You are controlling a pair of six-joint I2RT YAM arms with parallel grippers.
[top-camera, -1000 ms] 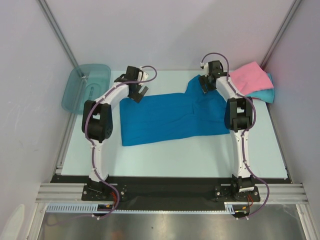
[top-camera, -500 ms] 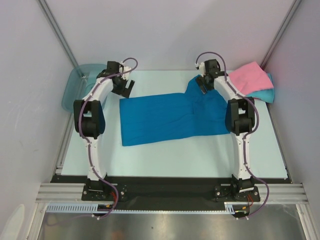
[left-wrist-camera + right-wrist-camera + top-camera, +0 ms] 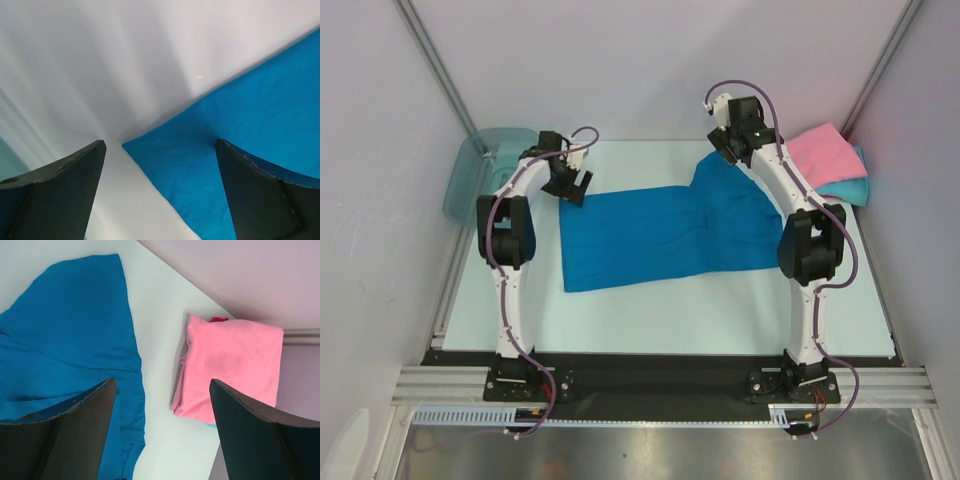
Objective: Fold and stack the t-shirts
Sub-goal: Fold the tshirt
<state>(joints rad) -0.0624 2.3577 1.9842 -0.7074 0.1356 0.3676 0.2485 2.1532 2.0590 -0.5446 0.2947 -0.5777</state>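
A deep blue t-shirt point(image 3: 650, 235) lies half-folded across the middle of the table, one sleeve point(image 3: 720, 175) pointing to the back. A folded pink t-shirt point(image 3: 820, 155) rests on a folded turquoise one point(image 3: 850, 188) at the back right. My left gripper point(image 3: 572, 186) hovers open by the blue shirt's back-left corner point(image 3: 150, 150), which shows between its fingers point(image 3: 60, 190). My right gripper point(image 3: 727, 150) hangs open and empty above the sleeve point(image 3: 75, 315), with bare table between its fingers and the pink shirt point(image 3: 235, 365) to one side.
A translucent teal bin point(image 3: 490, 170) stands at the back left corner. Grey walls close in the table on three sides, with the right wall point(image 3: 300, 380) just beyond the stack. A black strip point(image 3: 650, 365) runs along the near edge by the arm bases.
The left gripper swung left off the shirt's back edge toward the bin, then settled by the back-left corner. The right gripper drew back and up off the sleeve. Shirts unmoved.
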